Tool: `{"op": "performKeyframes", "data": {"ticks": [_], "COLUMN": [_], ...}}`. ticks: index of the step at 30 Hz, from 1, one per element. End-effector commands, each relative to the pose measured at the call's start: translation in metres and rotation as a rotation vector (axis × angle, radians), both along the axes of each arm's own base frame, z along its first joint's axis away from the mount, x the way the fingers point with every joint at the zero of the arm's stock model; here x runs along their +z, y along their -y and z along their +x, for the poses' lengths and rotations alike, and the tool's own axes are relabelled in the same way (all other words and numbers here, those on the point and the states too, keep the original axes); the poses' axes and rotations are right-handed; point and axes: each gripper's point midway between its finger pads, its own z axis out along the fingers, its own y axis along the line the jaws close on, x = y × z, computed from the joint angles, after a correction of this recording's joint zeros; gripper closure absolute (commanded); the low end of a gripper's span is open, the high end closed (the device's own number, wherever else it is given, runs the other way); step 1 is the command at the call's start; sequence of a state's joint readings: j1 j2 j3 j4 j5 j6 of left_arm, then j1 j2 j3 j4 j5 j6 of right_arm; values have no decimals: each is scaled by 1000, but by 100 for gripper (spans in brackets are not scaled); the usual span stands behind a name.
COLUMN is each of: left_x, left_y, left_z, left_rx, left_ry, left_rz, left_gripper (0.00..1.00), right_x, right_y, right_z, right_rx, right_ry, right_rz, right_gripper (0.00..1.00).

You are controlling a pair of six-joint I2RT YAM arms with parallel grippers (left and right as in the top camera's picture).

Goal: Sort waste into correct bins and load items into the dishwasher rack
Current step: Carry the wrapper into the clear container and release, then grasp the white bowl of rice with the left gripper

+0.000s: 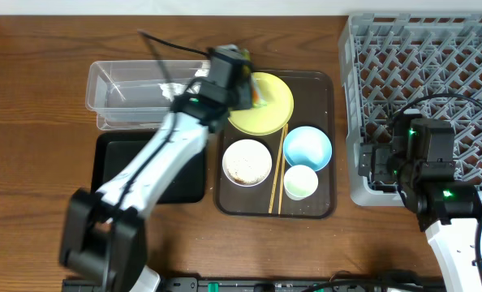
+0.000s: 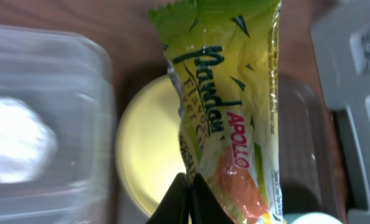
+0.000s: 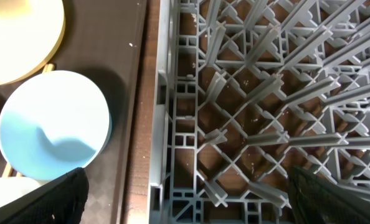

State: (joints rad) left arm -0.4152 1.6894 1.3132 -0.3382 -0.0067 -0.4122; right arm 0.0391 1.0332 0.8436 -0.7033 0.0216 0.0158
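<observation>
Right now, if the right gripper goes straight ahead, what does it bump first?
Probably the large grey plastic lattice rack: the open right gripper points at its side wall next to the dark brown tray. Depth is hard to judge.

- tabletop (image 1: 30,97): brown wood grain, fills most of the overhead view.
- serving tray (image 1: 318,203): dark brown rectangle with rounded corners and a raised rim. Lies flat on the tabletop, centre-right, long side running near to far.
- right wrist view: the tray's right side (image 3: 130,93) has one tiny pale speck on it. A thin strip of tabletop (image 3: 149,62) shows just right of it.
- pale strip (image 1: 144,5): runs along the far edge beyond the tabletop, can't tell what it is.
</observation>
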Motion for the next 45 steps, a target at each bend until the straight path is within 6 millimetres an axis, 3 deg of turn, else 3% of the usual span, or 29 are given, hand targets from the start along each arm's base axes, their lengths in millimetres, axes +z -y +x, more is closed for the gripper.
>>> {"op": "performKeyframes", "data": {"ticks": [1,7,12,14,16,17,18,21,23,29,35,45], "left_x": [28,28,12,4,-1,-1,-1,9,18,26,-2,-56], "left_y": [-36,-107,-142,-150,-153,-154,-154,-154,-152,-128,-87,-9], "left_z": [7,20,29,30,30,29,29,27,18,-34,-83,-118], "left_rx": [33,218,373,417,432,432,432,422,413,337,194,-189], "left_ry": [63,59,16,-7,-21,-22,-21,-5,-4,-114,-302,-392], "left_rz": [38,87,22,1,-1,0,0,4,7,50,94,288], "left_gripper": [94,94,93,84,69,52,43,29,19,13,15,23], "right_x": [7,7,7,7,7,6,6,6,6,7,7,7], "right_y": [-5,-5,-5,-5,-5,-5,-5,-5,-5,-5,-5,-5], "right_z": [3,3,3,3,2,2,2,2,2,2,3,3], "right_rx": [6,6,6,7,6,6,6,6,6,6,6,6], "right_ry": [16,16,16,15,13,12,12,12,12,13,14,14], "right_rz": [12,13,12,13,12,12,12,12,13,13,12,13], "right_gripper": [1,1,1,1,1,1,1,1,1,1,1,1]}}
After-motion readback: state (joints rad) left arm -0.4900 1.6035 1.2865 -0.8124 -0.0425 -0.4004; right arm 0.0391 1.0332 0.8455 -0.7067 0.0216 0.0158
